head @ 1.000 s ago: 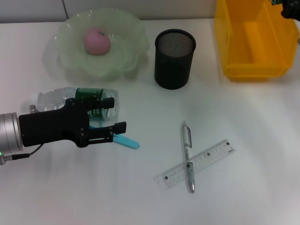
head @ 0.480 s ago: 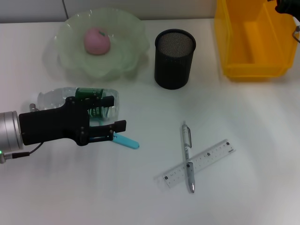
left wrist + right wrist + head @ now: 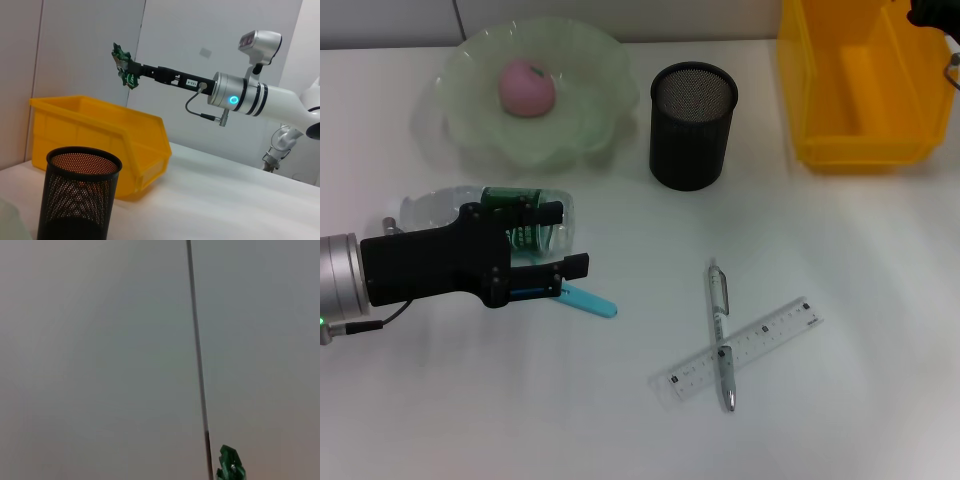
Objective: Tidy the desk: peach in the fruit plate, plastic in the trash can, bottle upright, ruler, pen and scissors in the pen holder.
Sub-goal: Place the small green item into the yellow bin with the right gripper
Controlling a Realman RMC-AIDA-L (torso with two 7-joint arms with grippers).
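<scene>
The clear bottle (image 3: 450,210) with a green label lies on its side at the table's left. My left gripper (image 3: 565,240) is open at its label end, one finger over the label and the other on the near side. The blue-handled scissors (image 3: 590,301) lie just beyond, partly hidden under the gripper. The pen (image 3: 720,335) lies across the clear ruler (image 3: 750,346). The peach (image 3: 527,86) sits in the green fruit plate (image 3: 585,130). Above the yellow trash can (image 3: 100,125), my right gripper (image 3: 131,70) is shut on crumpled green plastic (image 3: 121,60) (image 3: 230,466).
The black mesh pen holder (image 3: 692,125) (image 3: 80,195) stands at the back centre, between the plate and the yellow trash can (image 3: 860,90). My right arm (image 3: 240,95) reaches in high over the bin from the right.
My left gripper has not moved. The right gripper stays over the bin with the plastic.
</scene>
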